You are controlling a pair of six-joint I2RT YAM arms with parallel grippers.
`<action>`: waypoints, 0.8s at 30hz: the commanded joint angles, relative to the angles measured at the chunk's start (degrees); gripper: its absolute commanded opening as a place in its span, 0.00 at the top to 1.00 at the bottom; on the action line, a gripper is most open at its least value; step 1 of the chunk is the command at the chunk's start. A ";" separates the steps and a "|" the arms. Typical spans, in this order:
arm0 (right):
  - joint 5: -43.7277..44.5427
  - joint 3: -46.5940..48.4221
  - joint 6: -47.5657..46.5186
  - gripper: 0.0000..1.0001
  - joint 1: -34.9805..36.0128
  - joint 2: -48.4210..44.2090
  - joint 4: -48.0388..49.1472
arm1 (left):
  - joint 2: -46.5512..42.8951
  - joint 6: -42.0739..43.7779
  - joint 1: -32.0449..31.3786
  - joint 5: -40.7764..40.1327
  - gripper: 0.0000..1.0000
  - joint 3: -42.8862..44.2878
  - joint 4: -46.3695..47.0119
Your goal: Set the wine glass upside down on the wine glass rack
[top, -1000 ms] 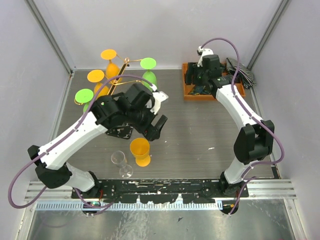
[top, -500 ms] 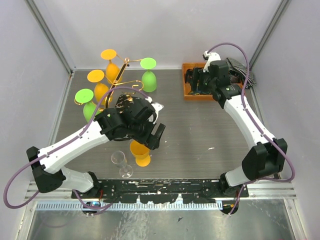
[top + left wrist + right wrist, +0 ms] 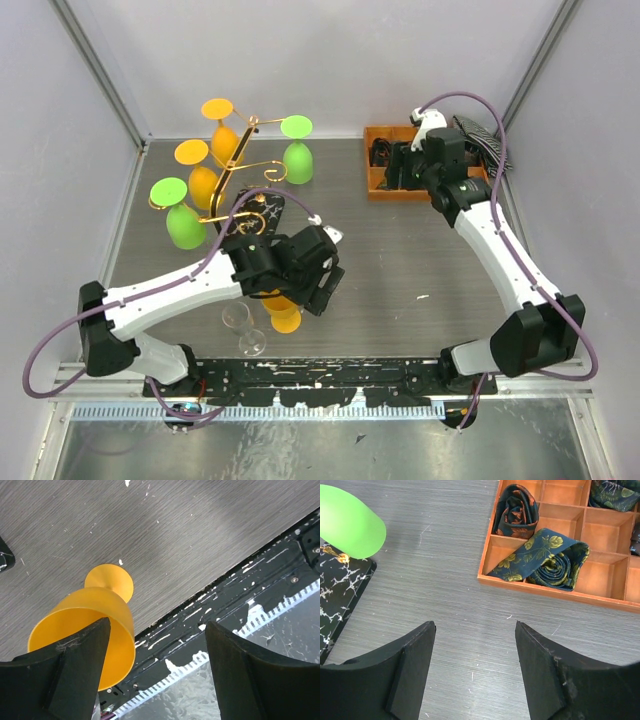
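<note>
Orange wine glass (image 3: 102,605) stands on the worktop (image 3: 165,540) near its front edge, forward of the wine glass rack (image 3: 268,208). Since a second ago the left arm has swung from beside the rack down over the glass. Left tool (image 3: 157,630) spread wide, one finger overlapping the cup's rim, contact unclear, nothing gripped. Right tool (image 3: 475,630) likewise agape beside the tie tray (image 3: 535,587), holding nothing.

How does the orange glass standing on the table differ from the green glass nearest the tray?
The orange glass stands upright on the table, foot down; the green glass hangs upside down on the rack, foot up. The orange glass is by the left gripper; the green glass is not. Both share one goblet shape.
</note>
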 commanded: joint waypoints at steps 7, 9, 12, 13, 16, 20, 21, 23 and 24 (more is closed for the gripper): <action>-0.25 -1.85 -0.80 0.32 -0.04 -5.95 1.42 | 3.81 -5.92 -3.05 -5.60 0.29 0.56 -1.92; -0.51 -2.18 -0.75 0.35 -0.05 -6.42 1.47 | 3.74 -6.66 -3.04 -5.72 0.36 0.29 -1.96; -0.90 -2.56 -0.69 0.39 0.00 -6.94 1.44 | 3.60 -7.25 -3.02 -5.83 0.53 0.08 -2.45; -0.93 -2.72 -0.65 0.40 0.00 -7.13 1.42 | 3.53 -7.49 -3.04 -6.15 0.59 0.16 -2.75; -0.93 -2.87 -0.58 0.43 -0.04 -7.62 1.47 | 3.00 -7.89 -3.12 -7.37 0.72 0.49 -3.25; -1.02 -2.81 -0.39 0.45 -0.03 -8.15 1.38 | 2.43 -7.05 -3.14 -9.62 0.84 1.66 -3.68; -0.98 -2.66 -0.40 0.46 -0.02 -8.24 1.35 | 2.48 -6.56 -3.13 -10.15 0.87 2.25 -3.91; -0.79 -2.46 -0.31 0.46 -0.03 -8.42 1.04 | 2.53 -5.44 -3.13 -11.11 0.94 3.87 -4.66; -0.57 -2.29 -0.25 0.46 0.02 -8.48 0.80 | 2.56 -4.72 -3.16 -11.78 0.98 5.01 -5.17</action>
